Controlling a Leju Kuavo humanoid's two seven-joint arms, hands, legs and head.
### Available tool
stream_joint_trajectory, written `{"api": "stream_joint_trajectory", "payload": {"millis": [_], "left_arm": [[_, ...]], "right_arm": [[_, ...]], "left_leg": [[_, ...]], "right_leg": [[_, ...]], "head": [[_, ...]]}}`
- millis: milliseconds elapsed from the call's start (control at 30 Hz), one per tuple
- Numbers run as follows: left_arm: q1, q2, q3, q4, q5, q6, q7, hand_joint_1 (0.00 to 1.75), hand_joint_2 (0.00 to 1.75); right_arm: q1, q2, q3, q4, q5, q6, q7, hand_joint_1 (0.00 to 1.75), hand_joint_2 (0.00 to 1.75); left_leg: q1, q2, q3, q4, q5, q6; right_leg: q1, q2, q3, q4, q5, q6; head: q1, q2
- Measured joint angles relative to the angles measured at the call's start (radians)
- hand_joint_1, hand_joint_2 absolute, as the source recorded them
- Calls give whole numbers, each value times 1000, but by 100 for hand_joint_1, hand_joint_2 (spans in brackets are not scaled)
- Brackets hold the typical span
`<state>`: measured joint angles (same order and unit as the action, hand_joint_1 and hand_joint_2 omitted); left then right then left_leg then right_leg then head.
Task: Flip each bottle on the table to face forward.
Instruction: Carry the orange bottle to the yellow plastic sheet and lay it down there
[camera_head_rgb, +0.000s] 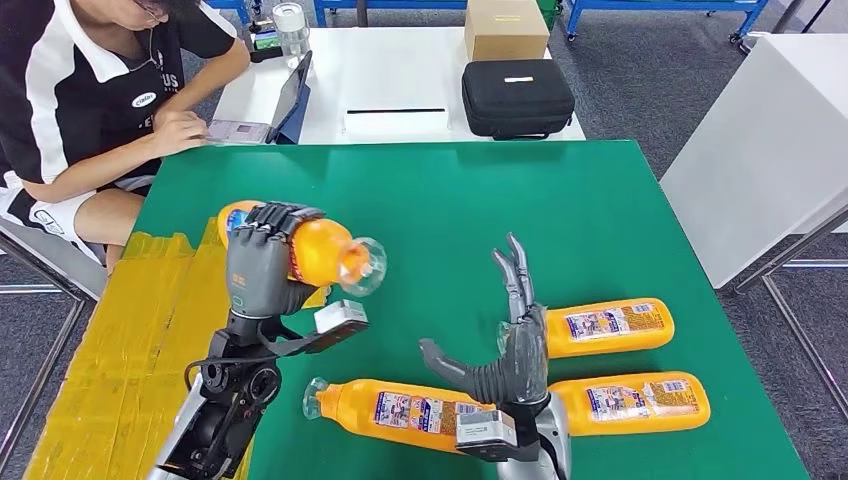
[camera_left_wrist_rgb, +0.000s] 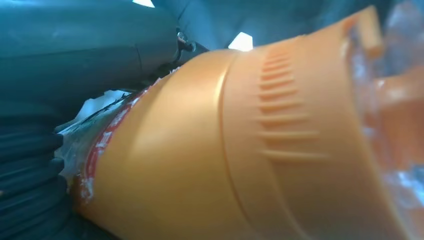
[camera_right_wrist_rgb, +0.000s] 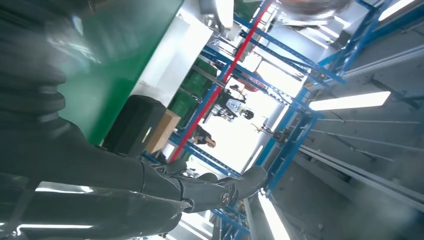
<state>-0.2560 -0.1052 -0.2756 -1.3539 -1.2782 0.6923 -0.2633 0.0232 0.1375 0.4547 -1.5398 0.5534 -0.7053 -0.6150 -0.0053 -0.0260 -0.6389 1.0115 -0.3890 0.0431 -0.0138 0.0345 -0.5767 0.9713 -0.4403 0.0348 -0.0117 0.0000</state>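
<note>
My left hand (camera_head_rgb: 262, 265) grips an orange bottle (camera_head_rgb: 320, 252) lifted off the green table (camera_head_rgb: 450, 200), its clear cap end pointing right. Up close in the left wrist view the same orange bottle (camera_left_wrist_rgb: 240, 150) lies against my left hand (camera_left_wrist_rgb: 35, 170). My right hand (camera_head_rgb: 510, 345) stands upright and open above the table, fingers spread, holding nothing; the right wrist view shows my right hand (camera_right_wrist_rgb: 150, 190) against the ceiling. Three more orange bottles lie flat: one at the front (camera_head_rgb: 395, 408) with its label up, one at the right (camera_head_rgb: 610, 326), one at the front right (camera_head_rgb: 630, 402).
A person (camera_head_rgb: 90, 90) sits at the table's far left corner at a tablet (camera_head_rgb: 285, 100). Yellow tape (camera_head_rgb: 130, 330) covers the table's left edge. Behind stands a white table (camera_head_rgb: 380, 70) with a black case (camera_head_rgb: 517, 97) and a cardboard box (camera_head_rgb: 506, 28).
</note>
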Motion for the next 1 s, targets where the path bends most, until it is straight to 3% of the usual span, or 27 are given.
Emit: {"api": "stream_joint_trajectory", "payload": {"millis": [67,133,233,333,533,633,800,1000], "left_arm": [[-3,10,7,3,-193,2,139,175,175],[-30,52,-40,24,-265,2,347,175,175],[-103,135,-184,82,-283,-10,658,175,175],[-160,180,-339,143,-290,-42,831,175,175],[-240,244,-524,231,-291,-136,911,175,175],[-264,259,-585,285,-291,-201,898,175,175],[-266,257,-568,385,-291,-284,813,175,175],[-266,255,-540,452,-290,-292,795,175,175]], "right_arm": [[0,-9,6,-12,-12,0,-3,0,175],[0,-16,12,-21,-18,0,-4,0,175],[0,-23,15,-31,-21,0,-4,0,175],[0,-28,18,-38,-20,0,-3,0,175],[1,-34,19,-46,-19,0,-8,0,175],[3,-34,18,-50,-17,0,-17,0,175],[9,-34,17,-57,-4,0,-17,0,175],[11,-33,15,-62,0,0,-14,0,175]], "left_leg": [[0,0,0,0,0,0],[0,1,0,0,1,-1],[1,0,0,0,3,-1],[1,-1,0,0,3,-1],[0,2,-1,0,3,-1],[0,2,-1,0,3,-1],[1,4,-1,0,3,-1],[1,3,-1,0,3,-1]], "right_leg": [[0,0,-1,0,0,0],[0,0,-2,0,1,-1],[1,0,-2,0,2,-2],[1,-1,-1,0,3,-2],[0,0,-1,0,3,-2],[1,0,-1,0,3,-2],[1,1,-2,1,3,-2],[1,1,-2,1,3,-2]], "head": [[0,0],[0,0],[0,0],[0,0],[0,0],[0,0],[0,0],[0,0]]}}
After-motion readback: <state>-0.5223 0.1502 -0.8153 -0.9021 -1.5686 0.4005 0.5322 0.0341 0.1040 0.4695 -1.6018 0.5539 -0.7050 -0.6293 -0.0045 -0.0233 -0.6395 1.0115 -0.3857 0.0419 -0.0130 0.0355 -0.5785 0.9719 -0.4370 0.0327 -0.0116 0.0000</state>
